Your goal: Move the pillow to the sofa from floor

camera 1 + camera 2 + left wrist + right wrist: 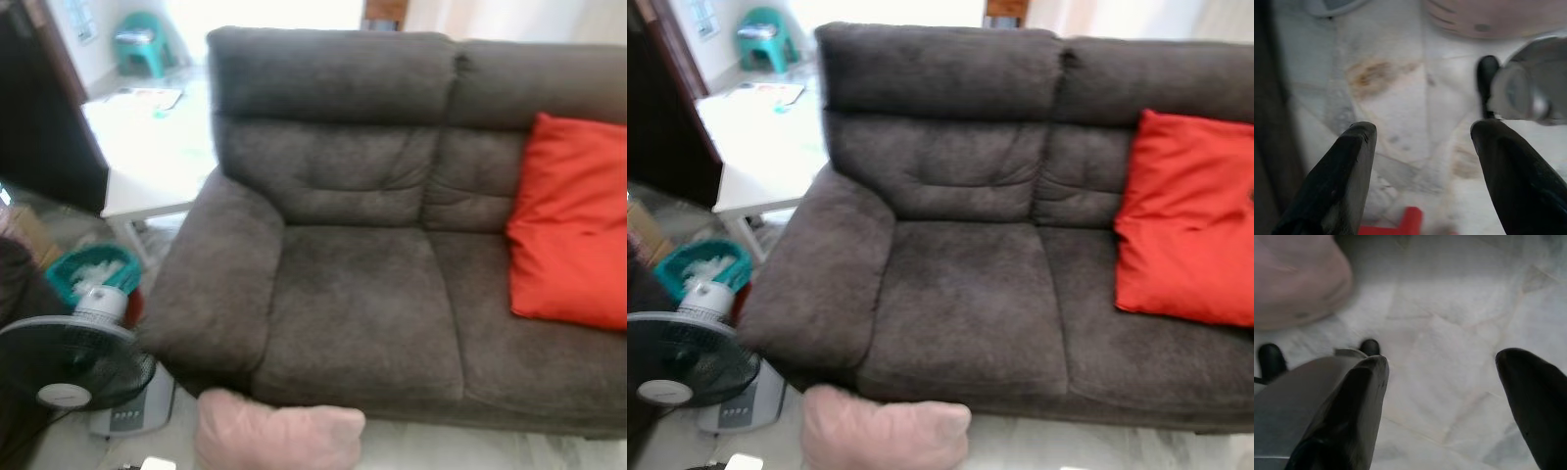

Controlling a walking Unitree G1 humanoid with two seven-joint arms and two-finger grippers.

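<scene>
Fingers of the left gripper (1422,142) and right gripper (1442,377) are spread apart, empty, hanging over bare floor (1449,308). The pink pillow (277,431) lies on the floor against the sofa (372,313) front edge, beyond both fingertips. Reaching low could snag the nearby fan (69,367) (it stands close).

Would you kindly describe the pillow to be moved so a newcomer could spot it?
Start at the dark grey sofa. On the pale floor against its front, below the left seat cushion, lies the pink pillow. Unlike the red pillow on the seat, it is pale pink.
</scene>
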